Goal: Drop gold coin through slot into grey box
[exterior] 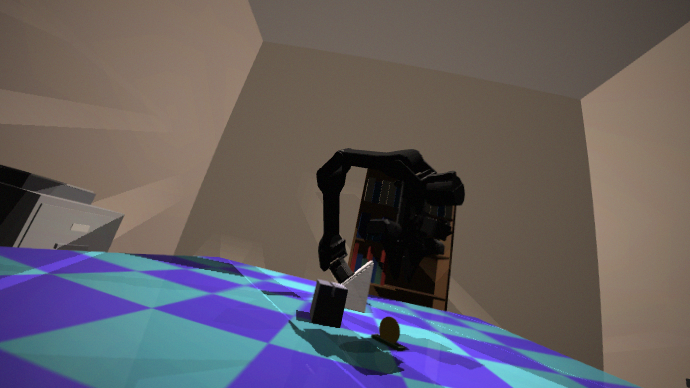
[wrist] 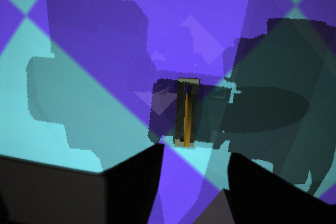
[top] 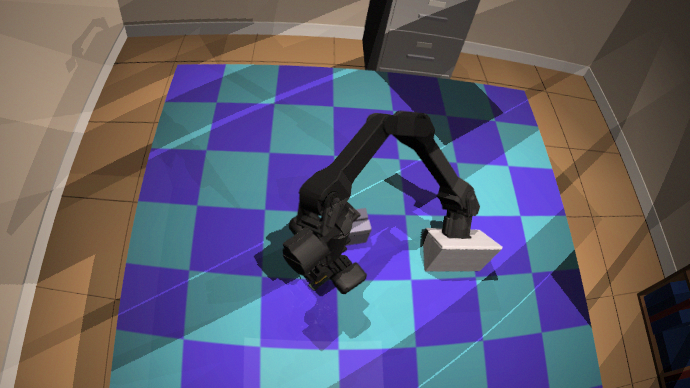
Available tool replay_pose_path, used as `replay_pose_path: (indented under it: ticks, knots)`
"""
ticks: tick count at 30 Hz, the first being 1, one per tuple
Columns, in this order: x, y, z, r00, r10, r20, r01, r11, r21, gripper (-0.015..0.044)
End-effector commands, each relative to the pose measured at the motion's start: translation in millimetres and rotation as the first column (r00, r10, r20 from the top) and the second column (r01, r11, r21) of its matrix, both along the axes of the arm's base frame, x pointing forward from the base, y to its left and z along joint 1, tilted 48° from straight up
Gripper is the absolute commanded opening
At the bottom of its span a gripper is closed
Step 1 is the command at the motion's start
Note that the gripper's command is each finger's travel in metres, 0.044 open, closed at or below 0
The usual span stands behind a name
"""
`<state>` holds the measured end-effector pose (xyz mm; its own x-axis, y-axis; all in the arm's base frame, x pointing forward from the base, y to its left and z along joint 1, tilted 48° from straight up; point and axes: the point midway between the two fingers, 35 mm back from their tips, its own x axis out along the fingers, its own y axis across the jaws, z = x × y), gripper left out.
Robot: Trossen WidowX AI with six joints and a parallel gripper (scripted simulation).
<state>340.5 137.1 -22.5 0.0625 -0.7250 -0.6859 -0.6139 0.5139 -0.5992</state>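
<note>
The gold coin (exterior: 389, 329) (wrist: 188, 120) stands on its edge in the dark-green holder (exterior: 400, 347) (wrist: 180, 117). Only a thin yellow sliver of the coin (top: 320, 280) shows past the arm in the top view. My gripper (wrist: 196, 157) is partly open and empty, pointing down. In the exterior view it hangs well above the coin. In the wrist view the coin lies beyond the gap between the fingertips, a little left of its middle. The closed grey box (top: 359, 233) (exterior: 328, 306) stands near the holder, partly behind the arm in the top view.
The arm's base stands at a pale block (top: 455, 257) (exterior: 358, 292), to the right of the grey box in the top view. A filing cabinet (top: 425, 27) stands at the back of that view, and a bookcase (exterior: 420, 286) stands behind the arm in the exterior view.
</note>
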Motion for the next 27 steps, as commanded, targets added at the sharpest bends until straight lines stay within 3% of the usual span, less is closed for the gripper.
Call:
replay_pose_path:
  ticks: [1, 27]
  knots:
    - [-7, -5, -1, 0.996, 0.023, -0.090, -0.024, 1.000, -0.003, 0.0161]
    - [-5, -48, -38, 0.996, 0.023, -0.089, -0.024, 1.000, -0.005, 0.0161]
